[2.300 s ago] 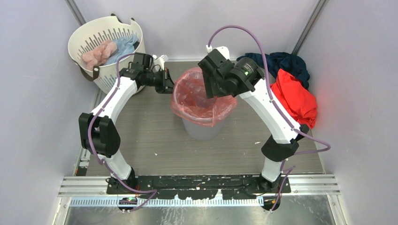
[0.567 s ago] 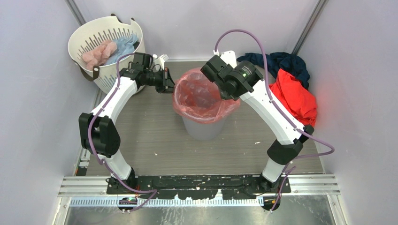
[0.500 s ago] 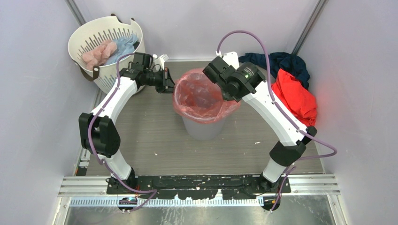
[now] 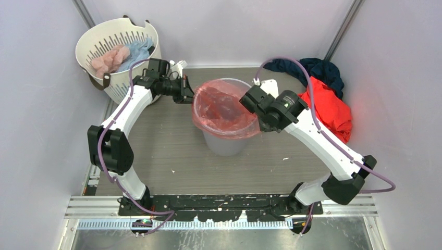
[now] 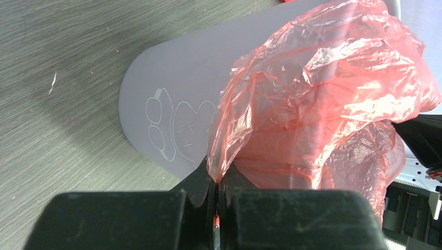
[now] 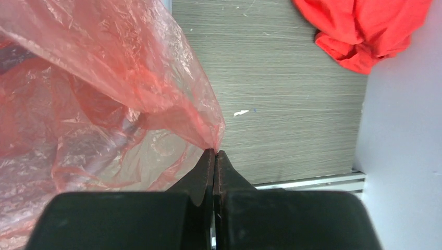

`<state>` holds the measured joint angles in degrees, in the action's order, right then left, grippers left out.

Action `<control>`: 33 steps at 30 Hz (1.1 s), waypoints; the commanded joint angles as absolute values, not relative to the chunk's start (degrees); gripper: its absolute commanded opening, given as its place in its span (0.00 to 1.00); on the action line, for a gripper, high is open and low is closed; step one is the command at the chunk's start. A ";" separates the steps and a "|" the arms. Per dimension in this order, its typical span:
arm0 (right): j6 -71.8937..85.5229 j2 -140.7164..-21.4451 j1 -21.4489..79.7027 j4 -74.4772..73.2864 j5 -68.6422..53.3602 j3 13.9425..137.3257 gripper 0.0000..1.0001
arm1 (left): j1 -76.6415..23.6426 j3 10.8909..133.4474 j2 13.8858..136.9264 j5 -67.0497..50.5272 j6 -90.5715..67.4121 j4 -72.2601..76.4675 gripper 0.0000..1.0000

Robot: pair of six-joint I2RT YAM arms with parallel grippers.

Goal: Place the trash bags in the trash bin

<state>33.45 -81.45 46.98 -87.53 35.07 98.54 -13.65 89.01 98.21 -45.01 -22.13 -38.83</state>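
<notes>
The trash bag [image 4: 224, 112] sits draped in the trash bin [image 4: 225, 146] mid-counter [image 4: 167, 156], its rim pinched by the left end effector [image 4: 188, 97] at 10 o'clock and the right end effector [image 4: 249, 105] at 3 o'clock, with both equally near.

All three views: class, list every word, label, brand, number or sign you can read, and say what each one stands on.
None: no words, numbers or brand names can be read in any view.
The trash bin bears only a thin white line drawing, rounded loops beside a heart shape with small crosses; no letters.
The trash bag shows no print.
</notes>
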 commanded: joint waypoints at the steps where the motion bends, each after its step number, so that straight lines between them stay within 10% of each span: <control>1: 36.13 -78.89 45.95 -77.32 33.64 93.17 0.01 | -14.06 88.71 96.16 -45.80 -21.63 -37.61 0.01; 33: 31.51 -84.31 27.81 -46.44 19.89 83.47 0.01 | -14.06 87.33 98.55 -46.05 -20.66 -37.07 0.00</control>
